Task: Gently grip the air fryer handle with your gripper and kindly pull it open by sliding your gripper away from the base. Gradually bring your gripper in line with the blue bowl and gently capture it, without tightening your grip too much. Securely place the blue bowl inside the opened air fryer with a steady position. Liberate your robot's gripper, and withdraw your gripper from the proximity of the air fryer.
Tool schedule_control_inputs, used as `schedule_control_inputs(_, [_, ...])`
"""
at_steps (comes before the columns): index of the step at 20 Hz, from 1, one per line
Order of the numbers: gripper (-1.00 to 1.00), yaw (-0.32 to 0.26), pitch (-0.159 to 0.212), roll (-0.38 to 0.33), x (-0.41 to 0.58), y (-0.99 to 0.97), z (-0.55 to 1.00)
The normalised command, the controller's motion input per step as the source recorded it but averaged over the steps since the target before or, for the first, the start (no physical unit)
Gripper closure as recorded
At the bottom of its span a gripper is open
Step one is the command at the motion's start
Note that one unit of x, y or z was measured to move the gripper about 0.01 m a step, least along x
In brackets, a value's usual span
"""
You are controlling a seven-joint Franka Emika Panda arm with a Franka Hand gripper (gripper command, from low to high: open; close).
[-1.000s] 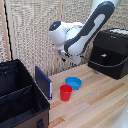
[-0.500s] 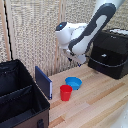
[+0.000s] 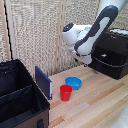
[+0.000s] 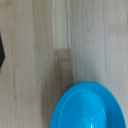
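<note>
Exterior view: gripper hangs mid-frame above blue bowl, red cup beside; finger opening can't be told.

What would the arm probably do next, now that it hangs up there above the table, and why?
Probably keep moving right, away from the blue bowl. The gripper hangs well above the wooden table, and the wrist view shows the bowl only partly, at the picture's edge, so it is not centred over it. The bowl sits beside the red cup, so care is needed there.

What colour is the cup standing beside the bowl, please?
Red cup; the exterior view shows it best.
</note>
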Motion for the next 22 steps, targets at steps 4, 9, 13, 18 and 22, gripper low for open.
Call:
schedule_control_inputs(4, [-1.00, 0.085, -0.027, -0.114, -0.166, -0.51, -0.20])
schedule_control_inputs(9, [-1.00, 0.119, -0.019, -0.114, -0.152, -0.52, -0.20])
schedule_control_inputs(13, [-1.00, 0.123, -0.005, -0.118, -0.159, -0.50, -0.19])
schedule_control_inputs(18, [-1.00, 0.138, 0.000, -0.118, -0.103, -0.50, -0.17])
schedule_control_inputs(22, [-1.00, 0.197, 0.000, -0.119, -0.011, -0.51, -0.13])
